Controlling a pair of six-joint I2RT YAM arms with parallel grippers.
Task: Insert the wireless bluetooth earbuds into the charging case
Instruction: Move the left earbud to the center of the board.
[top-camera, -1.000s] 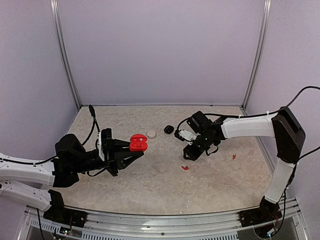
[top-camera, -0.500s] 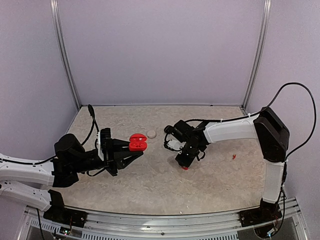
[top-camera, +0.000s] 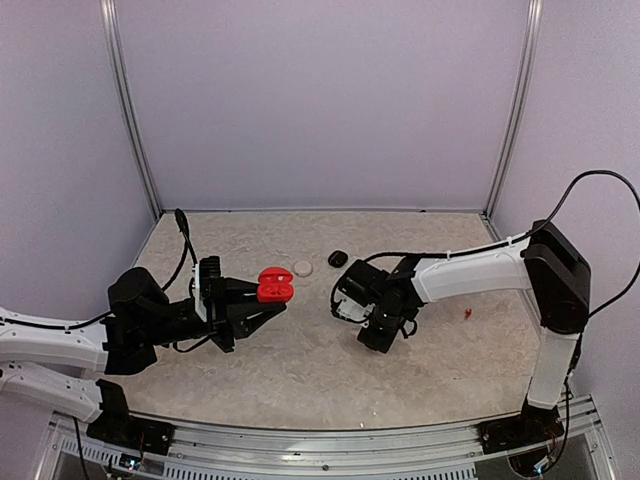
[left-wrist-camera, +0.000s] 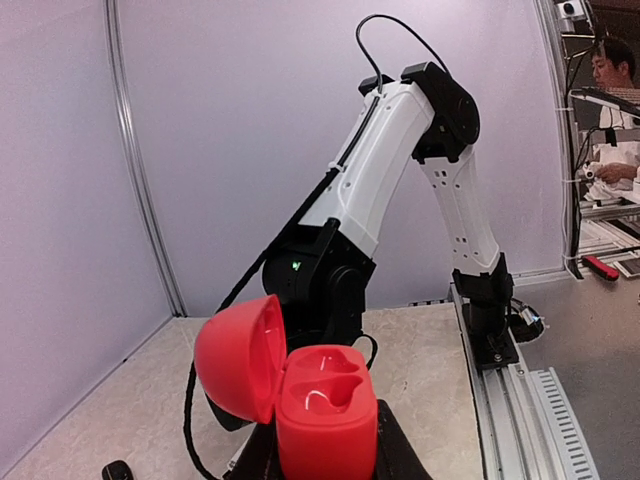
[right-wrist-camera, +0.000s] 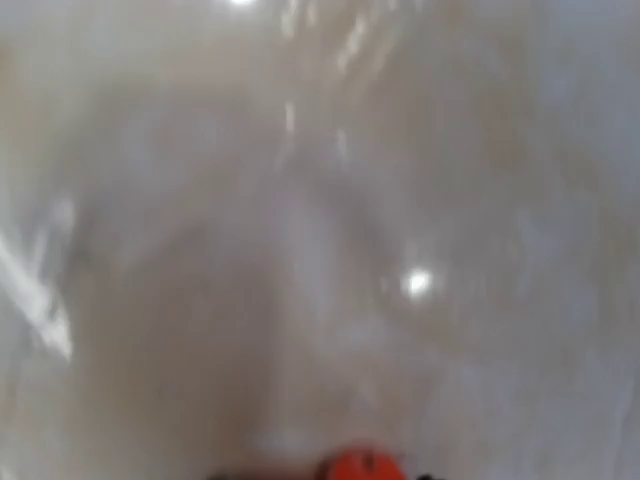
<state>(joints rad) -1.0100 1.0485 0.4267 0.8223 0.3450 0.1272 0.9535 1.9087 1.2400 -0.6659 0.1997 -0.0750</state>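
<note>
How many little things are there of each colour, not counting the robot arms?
Red: 3 (open case, tiny earbud, blurry bit in the right wrist view)
Black: 1 (rounded lump)
White: 1 (round disc)
Total: 5

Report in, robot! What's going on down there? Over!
Left fingers shut on open red case, held up. Right fingers down at table, grip unclear; red earbud at their tips. Second red earbud lies off right. Nothing in the way.
</note>
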